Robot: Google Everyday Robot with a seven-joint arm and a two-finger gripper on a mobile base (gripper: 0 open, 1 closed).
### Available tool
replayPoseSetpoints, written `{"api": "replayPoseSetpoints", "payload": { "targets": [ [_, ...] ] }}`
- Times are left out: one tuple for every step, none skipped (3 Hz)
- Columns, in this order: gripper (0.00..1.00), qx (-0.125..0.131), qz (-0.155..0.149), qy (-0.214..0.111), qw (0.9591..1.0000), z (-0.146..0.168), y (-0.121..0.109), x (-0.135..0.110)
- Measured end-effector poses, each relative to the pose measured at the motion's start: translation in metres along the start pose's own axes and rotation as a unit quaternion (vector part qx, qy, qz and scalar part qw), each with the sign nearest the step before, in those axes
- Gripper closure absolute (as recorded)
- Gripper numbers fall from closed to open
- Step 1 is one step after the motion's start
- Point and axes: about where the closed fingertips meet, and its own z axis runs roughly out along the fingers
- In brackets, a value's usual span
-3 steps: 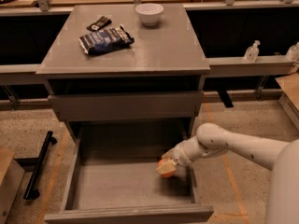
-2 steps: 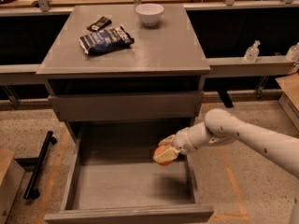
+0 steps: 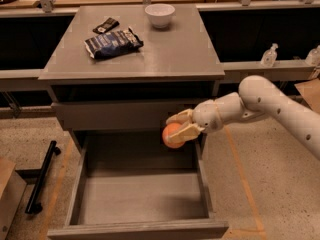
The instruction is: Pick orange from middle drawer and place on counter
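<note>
Lifting the orange (image 3: 172, 136) clear, I now carry it at the centre of the frame, where a second ago it sat low inside the middle drawer (image 3: 140, 201), near its right wall. My gripper (image 3: 175, 127) pinches the fruit between both fingers, hanging above the open drawer's back right corner and just in front of the closed drawer face above. The pick looks done. What remains, I judge, is to rise past the edge of the counter (image 3: 165, 54), still higher in the frame than my grip, and set down away from the white bowl (image 3: 160, 14) and the dark snack bag (image 3: 113, 43).
</note>
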Motion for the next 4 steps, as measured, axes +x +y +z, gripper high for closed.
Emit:
{"api": "replayPoseSetpoints", "payload": {
  "targets": [
    [1.00,-0.009,-0.056,-0.005,0.9984,-0.053,0.011,-0.080],
    [1.00,0.031,-0.102,-0.008,0.9943,-0.114,0.013,-0.153],
    [1.00,0.064,-0.130,-0.022,0.9892,-0.144,0.007,-0.183],
    [1.00,0.060,-0.131,-0.010,0.9896,-0.137,0.006,-0.183]
  ]
}}
